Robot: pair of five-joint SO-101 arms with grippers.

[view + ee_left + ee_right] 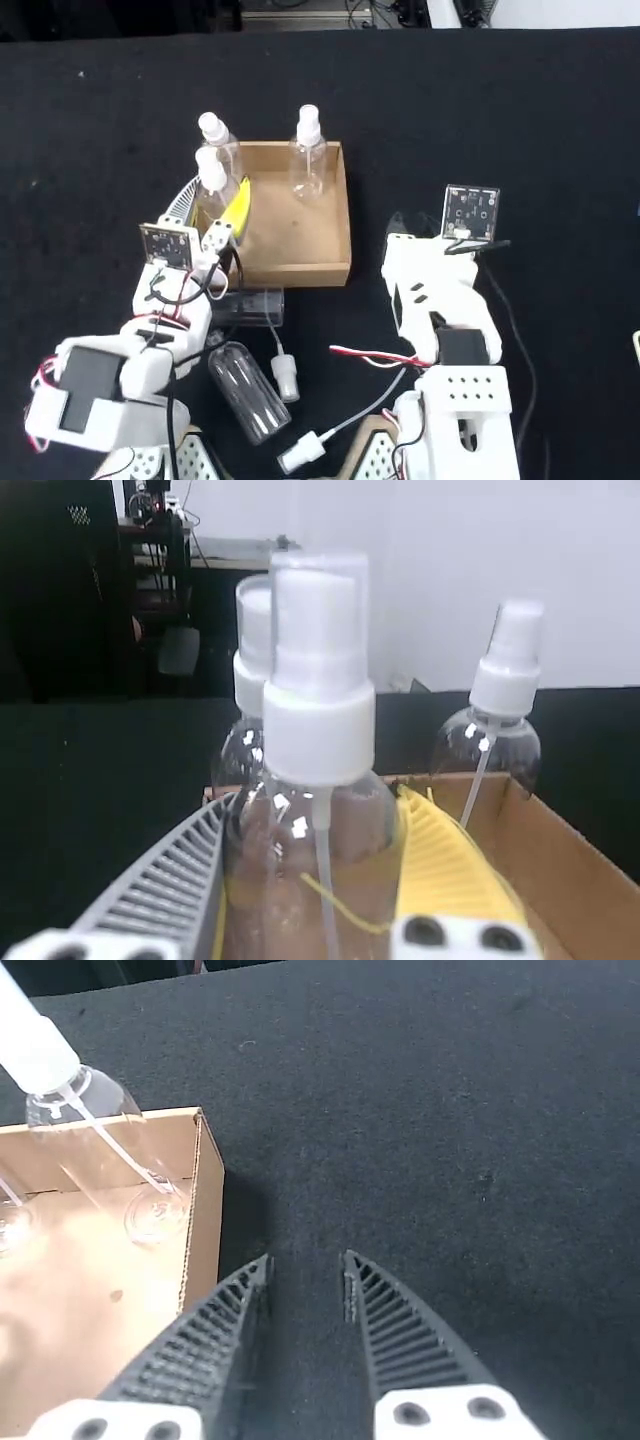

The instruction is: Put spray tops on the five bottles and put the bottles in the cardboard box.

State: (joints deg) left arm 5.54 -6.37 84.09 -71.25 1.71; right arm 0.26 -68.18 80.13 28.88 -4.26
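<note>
The cardboard box (pixel 300 262) stands mid-table. A capped clear bottle (pixel 308 160) stands upright inside it at the back, and another (pixel 218 142) at its far left corner. My left gripper (pixel 218 186) is shut on a third capped bottle (pixel 315 810) at the box's left wall, held between a grey and a yellow finger (pixel 440 870). I cannot tell whether it rests on the box floor. My right gripper (pixel 306 1260) is mostly shut and holds nothing, low over the mat just right of the box (pixel 195 1210).
Two uncapped bottles lie in front of the box, one (pixel 250 305) near its front wall and one (pixel 247 392) closer to the arm bases. Two loose spray tops (pixel 284 374) (pixel 305 450) lie beside them. Black mat lies open on the right.
</note>
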